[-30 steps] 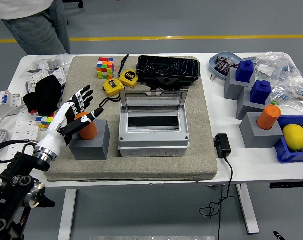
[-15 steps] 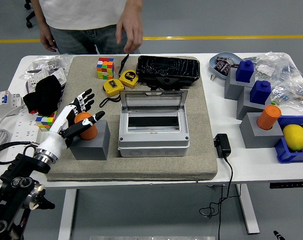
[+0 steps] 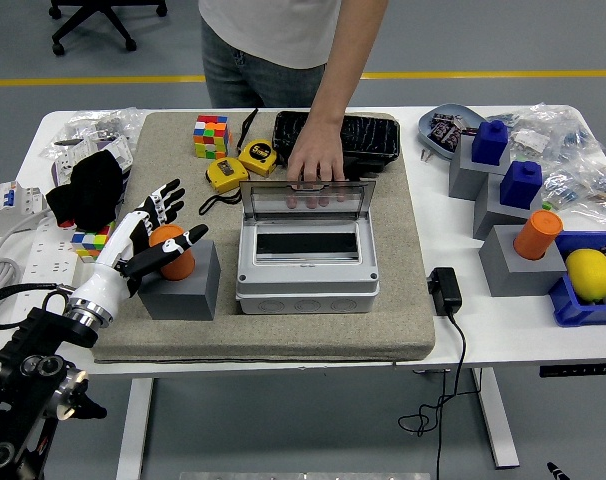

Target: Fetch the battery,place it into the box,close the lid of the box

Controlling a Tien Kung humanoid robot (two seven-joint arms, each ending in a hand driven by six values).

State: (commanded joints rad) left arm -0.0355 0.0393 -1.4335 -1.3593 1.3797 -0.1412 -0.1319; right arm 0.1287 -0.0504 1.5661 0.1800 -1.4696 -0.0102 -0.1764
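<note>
An orange cylindrical battery [image 3: 174,256] stands on a small grey block [image 3: 189,287] at the left of the grey mat. My left hand [image 3: 155,230] is at the battery's left side with its fingers spread, the thumb lying across the battery's front without closing on it. The grey box [image 3: 305,272] sits mid-mat, its clear-windowed lid [image 3: 305,201] raised upright at the back. From the far side, a person's hand [image 3: 316,166] rests on the lid's top edge. My right arm is out of sight.
Behind the box lie a black case [image 3: 335,135], two yellow tape measures [image 3: 226,176] and a Rubik's cube [image 3: 210,135]. At right stand grey blocks with blue pieces, another orange cylinder [image 3: 537,234], a lemon [image 3: 589,272] and a black adapter [image 3: 444,290]. A black cloth [image 3: 88,185] lies at left.
The person has walked from the far left to behind the box and put a hand on the lid's top edge. My left hand has barely shifted beside the battery.
</note>
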